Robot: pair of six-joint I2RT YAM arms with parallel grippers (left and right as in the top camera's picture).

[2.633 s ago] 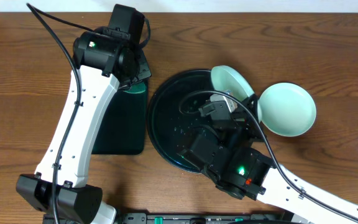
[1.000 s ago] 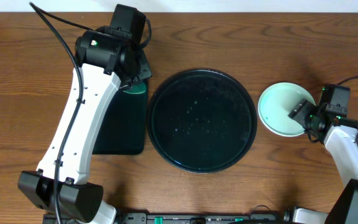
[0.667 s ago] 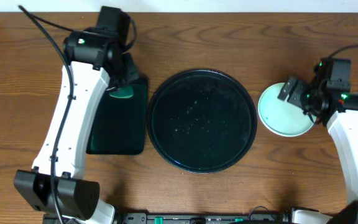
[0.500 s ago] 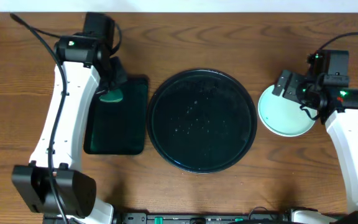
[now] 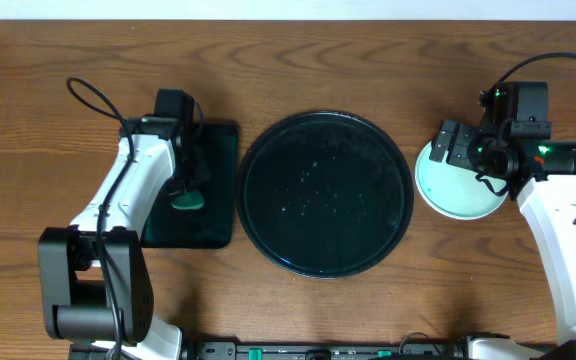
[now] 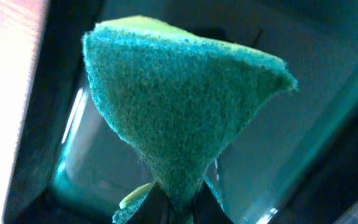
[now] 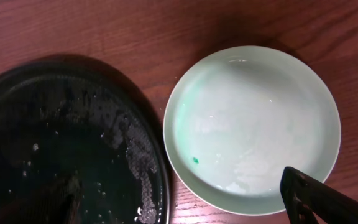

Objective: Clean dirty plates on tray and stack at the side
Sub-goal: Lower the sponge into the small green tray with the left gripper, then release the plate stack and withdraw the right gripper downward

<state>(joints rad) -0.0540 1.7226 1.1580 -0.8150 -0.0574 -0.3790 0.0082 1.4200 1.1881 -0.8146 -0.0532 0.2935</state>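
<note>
Overhead, left gripper clamps a green sponge; right gripper hangs open, empty, over mint plate.

Even light, glints on tray, left-wrist view perhaps defocused

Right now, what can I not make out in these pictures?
1. Stack count: overhead and right wrist show only the top plate; it hides any below.
2. Right gripper opening: right wrist shows two fingers, cut off by the edge.
3. Left gripper contact: left wrist, the held sponge hides it.
</note>
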